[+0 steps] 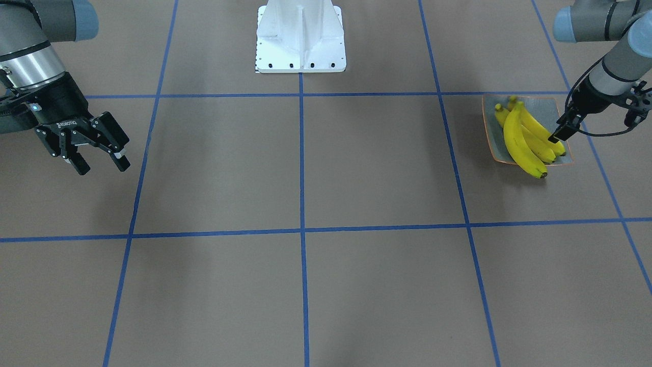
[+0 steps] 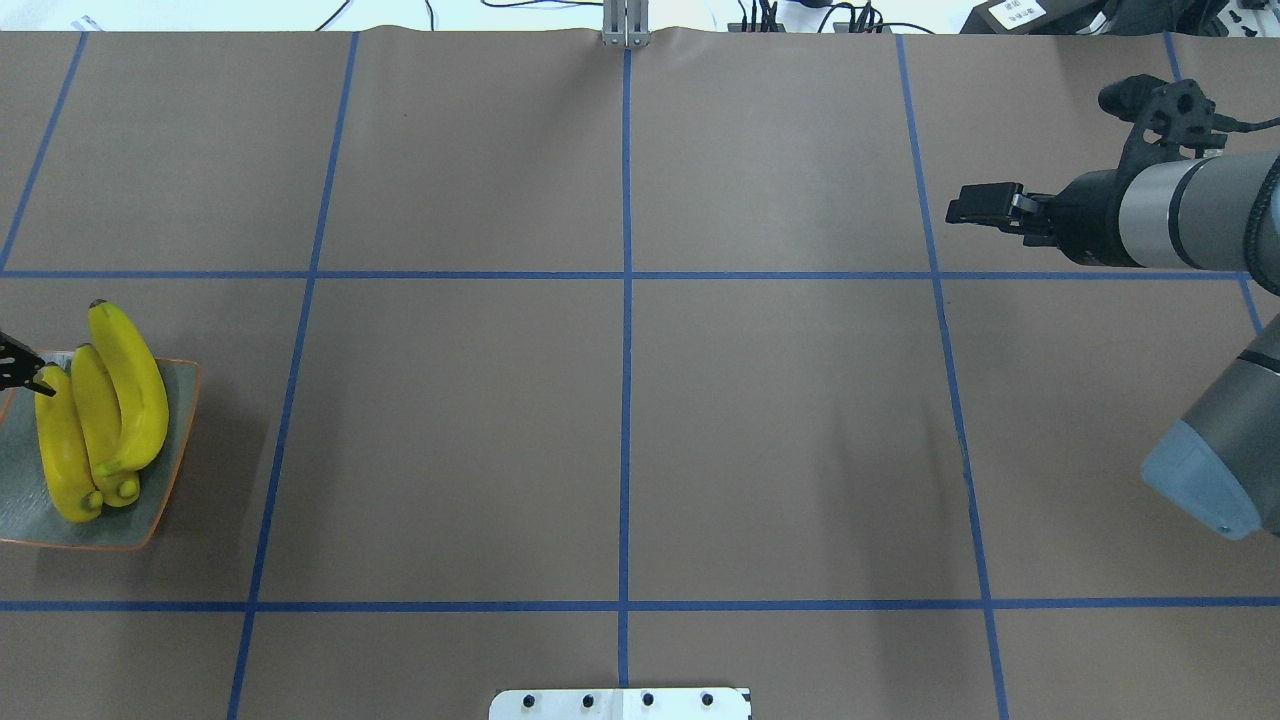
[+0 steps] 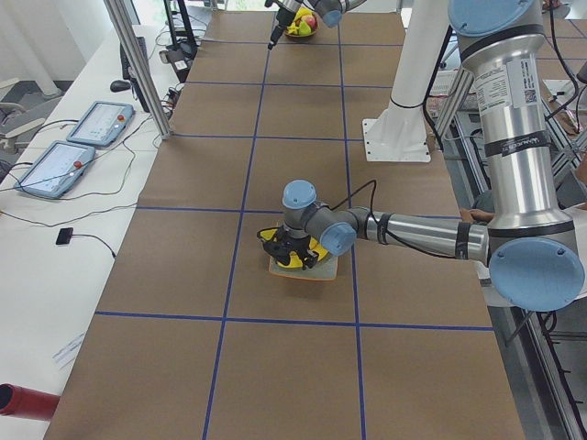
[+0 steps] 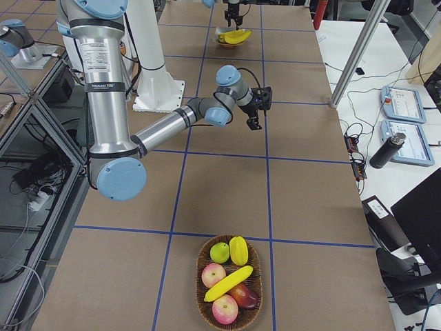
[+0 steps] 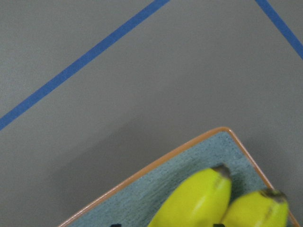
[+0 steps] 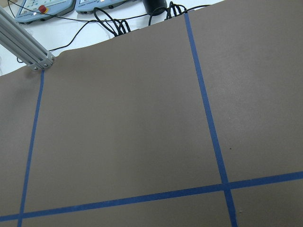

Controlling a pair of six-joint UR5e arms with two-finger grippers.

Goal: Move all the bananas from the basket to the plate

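The square grey-green plate (image 1: 547, 107) with an orange rim holds three yellow bananas (image 1: 519, 140) side by side; it also shows in the overhead view (image 2: 25, 490). My left gripper (image 1: 560, 133) is low over the plate, with its jaws a little apart astride the end of the outermost banana (image 2: 58, 440). In the left wrist view only a dark fingertip (image 5: 116, 225) peeks in beside a banana (image 5: 194, 198). The wicker basket (image 4: 198, 276) holds one more banana (image 4: 229, 283). My right gripper (image 1: 102, 165) is open, empty and raised, far from both.
The basket also holds apples (image 4: 213, 274), a green fruit (image 4: 220, 252) and a yellow fruit (image 4: 238, 249). The white robot base (image 1: 300, 38) stands mid-table at the back. Blue tape lines mark a grid on the brown table.
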